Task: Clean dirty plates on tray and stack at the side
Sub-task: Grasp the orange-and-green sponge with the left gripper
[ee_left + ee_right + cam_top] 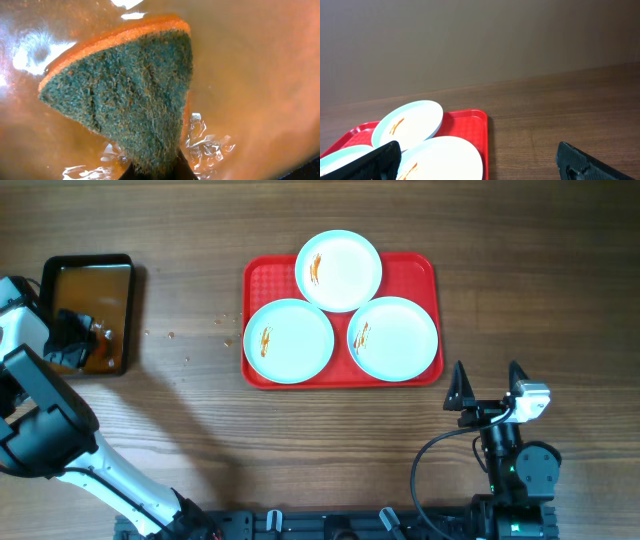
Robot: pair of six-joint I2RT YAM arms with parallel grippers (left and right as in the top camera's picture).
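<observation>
The step in hand looks like wetting the sponge (125, 95). The left gripper (75, 342) pinches its lower corner and holds it in the brown liquid of a dark basin (88, 259) near the counter's far-left corner. Three plates lie on the red tray (262, 275) at mid-counter toward the far edge, each with an orange smear: the far plate (340, 272), the left plate (290, 340) and the right plate (395, 338). None looks wiped yet. The next move likely calls for lifting the dripping sponge and carrying it to the left plate. Only brown drops lie between basin and tray. The right gripper (487, 378) hangs spread wide near the near-right corner, holding nothing.
</observation>
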